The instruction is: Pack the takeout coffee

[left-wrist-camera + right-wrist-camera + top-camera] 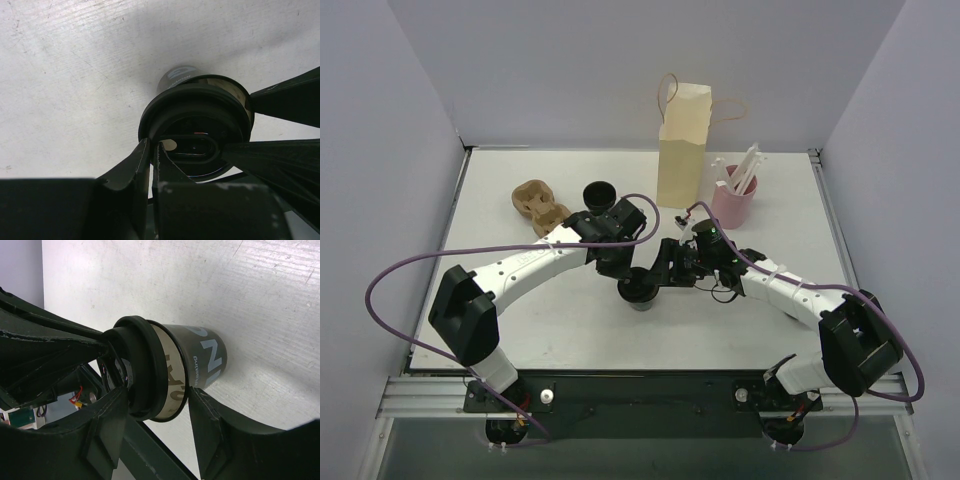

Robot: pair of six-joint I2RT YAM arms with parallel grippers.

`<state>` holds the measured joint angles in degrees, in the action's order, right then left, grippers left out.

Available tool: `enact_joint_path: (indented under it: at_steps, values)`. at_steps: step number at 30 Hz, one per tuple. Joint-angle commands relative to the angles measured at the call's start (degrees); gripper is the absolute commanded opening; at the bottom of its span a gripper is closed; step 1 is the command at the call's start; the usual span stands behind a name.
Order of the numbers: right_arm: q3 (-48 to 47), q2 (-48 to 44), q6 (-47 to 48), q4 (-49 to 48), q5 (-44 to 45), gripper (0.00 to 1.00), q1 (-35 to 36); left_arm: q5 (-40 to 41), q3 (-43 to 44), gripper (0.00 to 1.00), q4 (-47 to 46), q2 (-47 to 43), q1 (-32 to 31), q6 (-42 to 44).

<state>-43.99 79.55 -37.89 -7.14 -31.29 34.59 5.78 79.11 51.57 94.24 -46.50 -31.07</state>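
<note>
I'm looking at white shells on my left arm (525, 262) and right arm (785, 290), with chunky black joint housings. A purple cable (367, 298) loops off each. The fingers (210, 440) are matte black with pale scuffs.

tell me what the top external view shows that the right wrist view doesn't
Only top external: the paper bag, the pink cup holding white sticks, the cardboard carrier and a second black cup.
Only right wrist: the white lettering on the near cup's side, seen close up.
Both: the lidded black coffee cup standing on the white table.
</note>
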Motion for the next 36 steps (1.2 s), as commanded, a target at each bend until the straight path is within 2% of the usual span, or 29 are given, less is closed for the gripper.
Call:
enact_joint_path:
  at_steps: [1,3,7,13,19,27,28,36]
  values:
    - [-0.3,0.3,0.6,-2.3,-0.9,0.5,0.3,-2.4,0.2,0.11,-3.4,-1.8,-0.1,-1.2]
    - [-0.3,0.3,0.5,-2.3,-0.8,0.49,0.4,-2.7,0.1,0.1,-3.8,-2.0,0.0,-1.4]
    - [-0.7,0.2,0.6,-1.7,-1.0,0.52,0.3,-3.0,0.0,0.0,-3.9,-1.8,-0.1,-1.7]
    - [-1.3,-0.7,0.9,-1.0,-0.8,0.61,0.2,-2.1,0.6,0.0,-3.9,-2.0,-0.4,-2.6]
    - [-2.2,-2.3,1.9,1.2,-0.3,0.69,0.0,1.4,3.1,0.0,-0.1,-2.0,-0.6,-3.1]
    - [-0.8,-7.1,1.3,1.8,0.4,0.76,-0.8,6.7,8.6,0.0,4.3,-1.2,-3.1,-3.8]
    - [-0.7,-8.3,1.4,2.1,0.7,0.8,-0.9,7.4,9.2,0.0,5.5,-0.8,-3.4,-3.9]
    - [0.4,-11.7,2.9,5.2,2.7,0.81,-2.3,11.0,13.0,0.0,10.0,4.1,-5.9,-4.6]
